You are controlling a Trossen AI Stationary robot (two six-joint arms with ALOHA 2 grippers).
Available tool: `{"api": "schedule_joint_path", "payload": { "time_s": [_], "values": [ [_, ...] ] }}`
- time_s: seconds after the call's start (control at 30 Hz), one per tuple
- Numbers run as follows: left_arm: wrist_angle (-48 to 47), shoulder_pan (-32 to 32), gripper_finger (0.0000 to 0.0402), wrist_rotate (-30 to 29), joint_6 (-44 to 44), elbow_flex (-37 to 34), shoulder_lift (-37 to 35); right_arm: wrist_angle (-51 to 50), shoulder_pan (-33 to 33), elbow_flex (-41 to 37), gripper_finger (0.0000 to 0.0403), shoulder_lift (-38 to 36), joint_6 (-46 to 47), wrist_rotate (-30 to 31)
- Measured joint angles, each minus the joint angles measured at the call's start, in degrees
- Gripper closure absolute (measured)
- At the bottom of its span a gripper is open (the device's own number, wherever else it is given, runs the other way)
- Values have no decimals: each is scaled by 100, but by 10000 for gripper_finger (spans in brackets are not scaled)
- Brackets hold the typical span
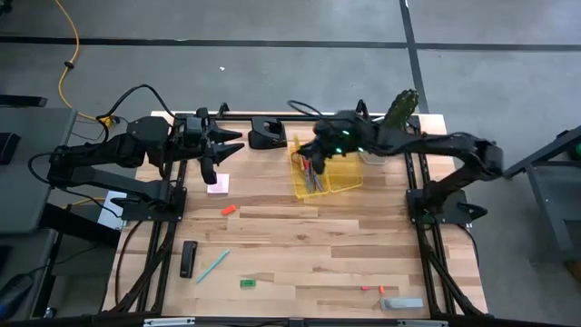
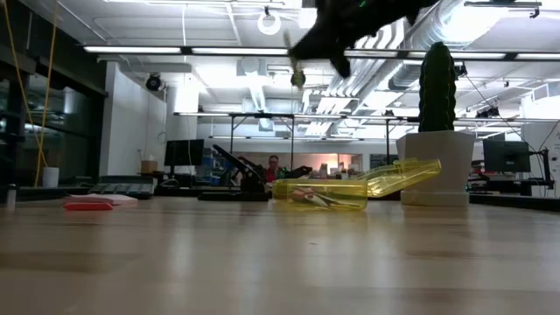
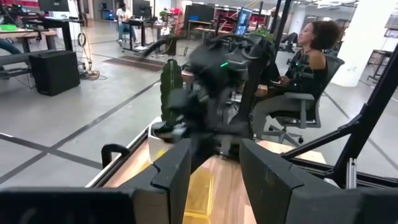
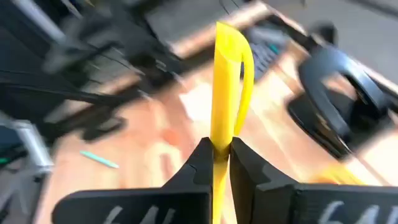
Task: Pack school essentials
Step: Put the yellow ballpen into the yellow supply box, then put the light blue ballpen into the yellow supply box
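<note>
A clear yellow case (image 1: pixel 338 178) lies open at the table's far middle with scissors and pencils inside. My right gripper (image 1: pixel 310 156) hangs over the case's left end, shut on a long yellow thing (image 4: pixel 225 93) with a curved hook at one end. My left gripper (image 1: pixel 227 147) hovers open at the far left, level, above the pale pink pad (image 1: pixel 218 185), with nothing between its fingers (image 3: pixel 177 171). Lying flat on the wood are a teal pencil (image 1: pixel 213 265), a green eraser (image 1: pixel 248 283) and an orange-red bit (image 1: pixel 229 210). My right gripper pinches the yellow thing between its two fingers (image 4: pixel 202 165), at a spot (image 4: pixel 221 144) well short of its free end. It runs on past the fingertips, roughly crosswise to them. The fingers come from the table's right, slanting down. The thing is lifted clear, above the case.
A black bar (image 1: pixel 188 258) lies near the left front, with small red bits (image 1: pixel 366 288) and a grey piece (image 1: pixel 400 304) near the right front. A black desk tool (image 1: pixel 272 134) and a potted cactus (image 1: pixel 400 109) stand at the far edge. A person sits beyond the table (image 3: pixel 311 68).
</note>
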Motion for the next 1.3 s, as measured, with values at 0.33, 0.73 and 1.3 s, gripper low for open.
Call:
{"api": "schedule_joint_path", "payload": {
  "time_s": [0.33, 0.73, 1.3],
  "values": [
    [0, 0, 276, -11, -45, 0, 0, -1124, -676, 773, 391, 1919, 1575, -146],
    [-2, 0, 276, -70, -42, 0, 0, -1404, -545, 772, 379, 2457, 2854, -372],
    [-22, -2, 276, -247, -42, 0, 0, -1531, -410, 771, 291, 2457, 2977, -12]
  ]
}}
